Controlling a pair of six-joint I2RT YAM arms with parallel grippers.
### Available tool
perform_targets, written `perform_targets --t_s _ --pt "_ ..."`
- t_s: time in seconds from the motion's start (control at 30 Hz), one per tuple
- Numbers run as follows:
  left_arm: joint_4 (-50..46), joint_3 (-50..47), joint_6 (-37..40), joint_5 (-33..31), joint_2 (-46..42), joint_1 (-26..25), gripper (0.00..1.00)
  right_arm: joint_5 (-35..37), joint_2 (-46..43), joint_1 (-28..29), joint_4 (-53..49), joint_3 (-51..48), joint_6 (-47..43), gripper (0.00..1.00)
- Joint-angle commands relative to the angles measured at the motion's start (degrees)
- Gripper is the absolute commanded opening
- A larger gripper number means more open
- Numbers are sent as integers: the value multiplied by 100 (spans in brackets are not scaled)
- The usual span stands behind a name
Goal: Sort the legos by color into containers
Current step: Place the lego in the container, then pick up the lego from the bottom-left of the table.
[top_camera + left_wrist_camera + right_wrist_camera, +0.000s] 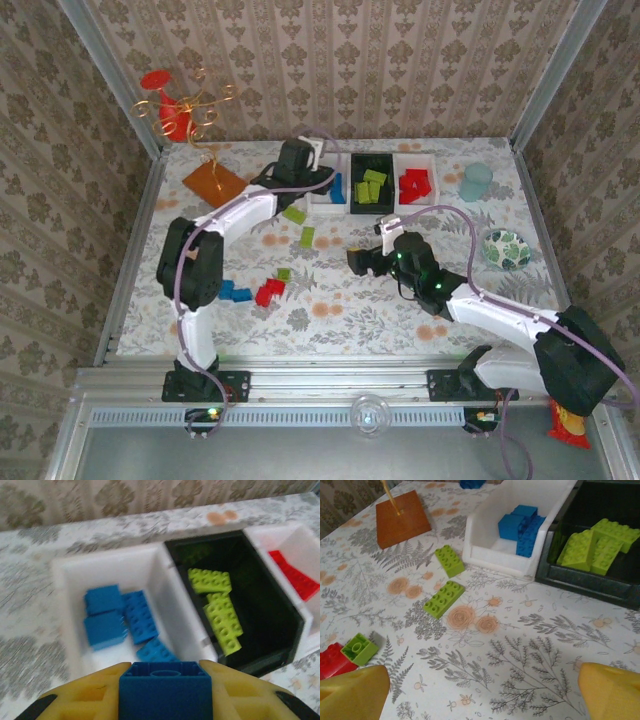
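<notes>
My left gripper (165,669) is shut on a blue lego (165,692) and hovers at the near edge of the left white container (107,564), which holds several blue legos (124,617). The black container (356,205) holds lime green legos (220,607), and the right white container (428,157) holds red ones (414,184). My right gripper (480,692) is open and empty above the table's middle (362,260). Loose green legos (443,598) (449,560) (359,648), two red legos (268,291) and two blue legos (235,293) lie on the cloth.
An orange plate (213,183) with a gold wire stand sits at the back left. A pale blue cup (476,182) and a leaf-patterned bowl (506,248) stand to the right of the containers. Papered walls close in the table on three sides.
</notes>
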Motion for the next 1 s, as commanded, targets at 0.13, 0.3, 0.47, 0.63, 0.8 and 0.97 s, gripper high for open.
perform_targets --t_s 0.13,0.3,0.47,0.63,0.8,0.97 --pt "-718 1251 285 -123 1162 -75 36 520 -270 -8 -70 -66 11 98" --pt "-1053 1686 350 -205 1482 -71 46 554 -260 -8 -122 -41 14 98" --pt "-874 1126 467 -519 850 -62 62 556 -239 -8 -129 -38 15 98" --pt "-375 -104 474 -606 -320 -62 70 551 -193 -10 -149 -7 31 98" --pt "-166 -1824 456 -862 -1660 -7 73 537 -238 -8 -169 -6 37 98" --pt "-876 -3449 123 -832 -2952 139 74 375 -185 -4 -120 2 41 98"
